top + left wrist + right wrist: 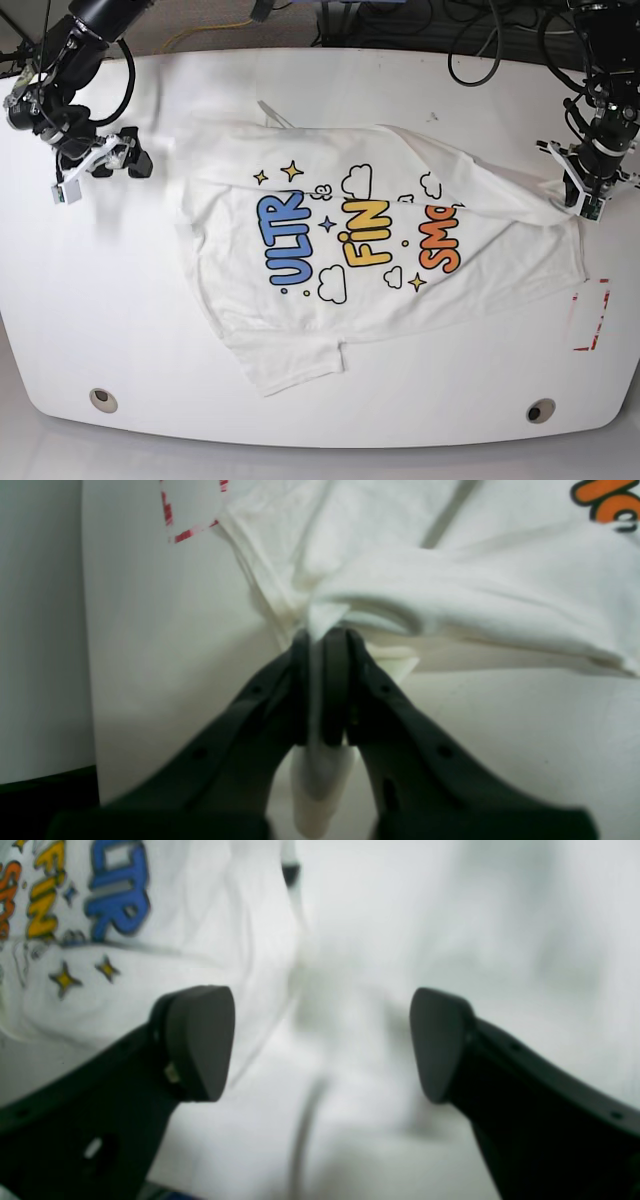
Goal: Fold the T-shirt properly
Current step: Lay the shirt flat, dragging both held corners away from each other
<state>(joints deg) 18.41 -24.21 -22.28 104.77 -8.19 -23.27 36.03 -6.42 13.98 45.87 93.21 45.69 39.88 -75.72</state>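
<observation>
Left gripper (322, 640): closest to the left wrist lens, dark jaws pinched together on a bunched bit of white cloth; a strip of fabric runs down between the fingers (300, 690) and hangs out below them.
Grip state, left: clenched on the T-shirt (370, 250), at its edge on the right side of the base view.
Right gripper (322, 1045): jaws spread wide, both pads (200, 1040) bare, nothing between them.
Grip state, right: released, holding nothing.
Right gripper position: in the base view it sits at the left side of the table (90, 310), apart from the shirt's near edge, above bare tabletop.
T-shirt location: spread across the middle of the table, print side up, skewed, with wrinkles near the left-gripper side.
Shirt shape: one sleeve sticks out toward the bottom of the base view; the cloth near the left gripper is pulled into a raised ridge.
Print (355, 240): blue, yellow and orange bubble letters with clouds and small stars.
Right wrist view: blue and yellow letters and yellow stars at upper left, rest blurred white.
Left wrist view: orange lettering at the top right corner.
Red marks (590, 315): red dashed marking on the table near the shirt, below the left gripper in the base view.
Table holes (102, 399): two round fittings near the front edge.
</observation>
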